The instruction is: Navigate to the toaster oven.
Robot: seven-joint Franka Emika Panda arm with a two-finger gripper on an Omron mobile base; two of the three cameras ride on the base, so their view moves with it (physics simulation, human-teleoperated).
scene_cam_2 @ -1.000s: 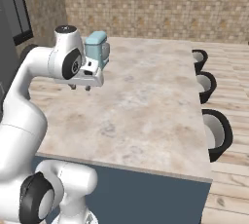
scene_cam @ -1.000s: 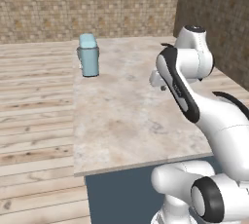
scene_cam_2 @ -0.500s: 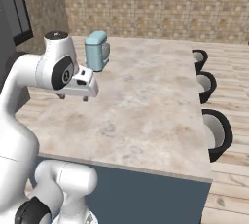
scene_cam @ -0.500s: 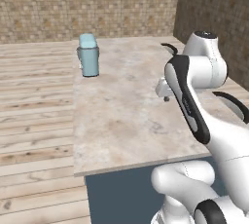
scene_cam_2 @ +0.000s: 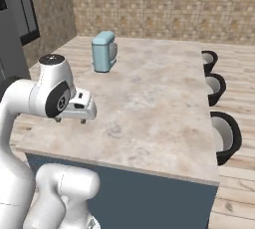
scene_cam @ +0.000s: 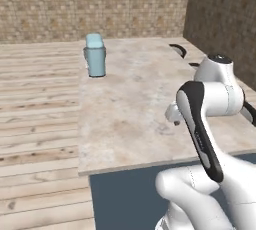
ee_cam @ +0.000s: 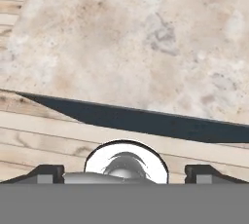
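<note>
The toaster oven is out of view. My gripper [scene_cam_2: 71,120] hangs low over the near left part of the stone island counter [scene_cam_2: 154,98], pointing down. From the left base camera its hand [scene_cam: 173,114] shows partly behind my forearm. In the hand view the two fingertips [ee_cam: 46,172] stand far apart with nothing between them, so the gripper [ee_cam: 124,175] is open. Below it lie the counter [ee_cam: 126,38], its dark blue side and a strip of wood floor.
A light blue canister-like appliance [scene_cam: 94,55] [scene_cam_2: 104,51] stands at the counter's far left corner. Three black-rimmed stools [scene_cam_2: 226,136] line the right side. A tall dark unit [scene_cam_2: 17,19] stands at the left; brick walls are behind.
My arm has folded down and back toward the base, bringing the hand from near the canister to low over the near counter. The scene itself has barely shifted.
</note>
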